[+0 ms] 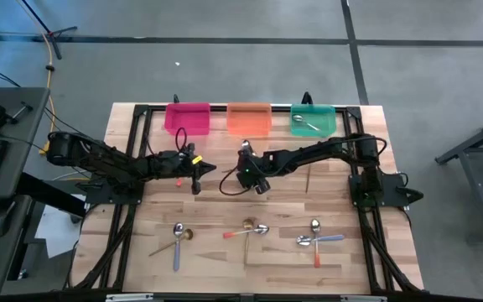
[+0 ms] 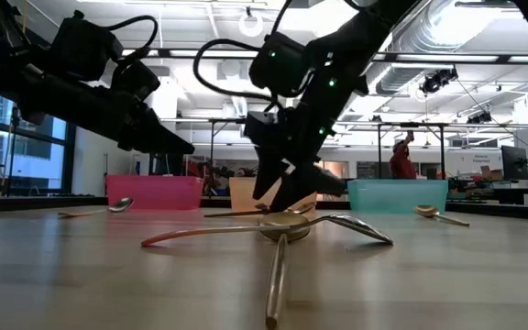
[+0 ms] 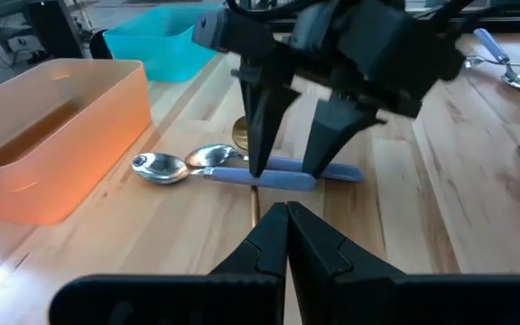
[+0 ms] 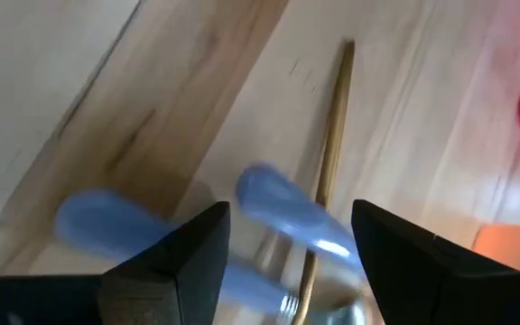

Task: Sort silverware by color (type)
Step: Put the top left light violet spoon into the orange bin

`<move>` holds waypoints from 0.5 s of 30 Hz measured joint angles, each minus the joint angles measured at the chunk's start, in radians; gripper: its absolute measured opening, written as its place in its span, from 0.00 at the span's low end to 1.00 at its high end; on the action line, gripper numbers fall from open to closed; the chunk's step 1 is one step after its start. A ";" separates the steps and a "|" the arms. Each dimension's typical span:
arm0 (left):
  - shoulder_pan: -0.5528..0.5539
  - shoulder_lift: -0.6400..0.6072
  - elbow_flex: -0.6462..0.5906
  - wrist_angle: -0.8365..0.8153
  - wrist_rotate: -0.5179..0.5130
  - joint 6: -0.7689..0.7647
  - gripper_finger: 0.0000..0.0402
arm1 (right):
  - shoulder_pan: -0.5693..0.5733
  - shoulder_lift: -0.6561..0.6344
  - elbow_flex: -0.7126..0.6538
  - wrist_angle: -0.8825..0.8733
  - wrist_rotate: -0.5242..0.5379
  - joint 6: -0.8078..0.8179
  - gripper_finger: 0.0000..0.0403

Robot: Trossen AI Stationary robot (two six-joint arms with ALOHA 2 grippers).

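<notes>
My right gripper (image 1: 251,176) (image 4: 287,244) points down at mid-table in front of the orange bin (image 1: 249,118). It is open, one finger on each side of a blue spoon handle (image 3: 283,173) (image 4: 283,209). That spoon lies flat beside a second blue-handled spoon (image 4: 106,217) and a gold one (image 4: 332,126). Their silver bowls (image 3: 158,167) point toward the orange bin. My left gripper (image 1: 208,169) (image 3: 287,221) is shut and empty, just left of the right one. One spoon (image 1: 307,125) lies in the teal bin. My right gripper comes from above with its fingers (image 3: 260,135) across the blue handle near its middle. I cannot tell whether the tips touch the handle. The spoon lies flat on the table.
Pink (image 1: 188,117), orange and teal (image 1: 313,118) bins stand in a row at the far edge. Three small heaps of spoons lie near the near edge (image 1: 179,235) (image 1: 250,228) (image 1: 315,239). A gold spoon (image 1: 309,178) lies right of the grippers. A black frame rims the table.
</notes>
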 joint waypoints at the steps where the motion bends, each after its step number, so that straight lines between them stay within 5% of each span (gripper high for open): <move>1: -0.004 0.000 0.000 0.001 -0.002 0.000 0.00 | 0.005 0.007 0.000 0.008 0.017 -0.003 0.54; 8: -0.020 0.000 0.000 0.006 -0.011 0.000 0.00 | 0.008 0.026 0.000 0.060 0.047 0.003 0.46; 15: -0.021 0.000 0.000 0.006 -0.012 0.000 0.00 | 0.008 0.027 0.000 0.066 0.048 0.017 0.25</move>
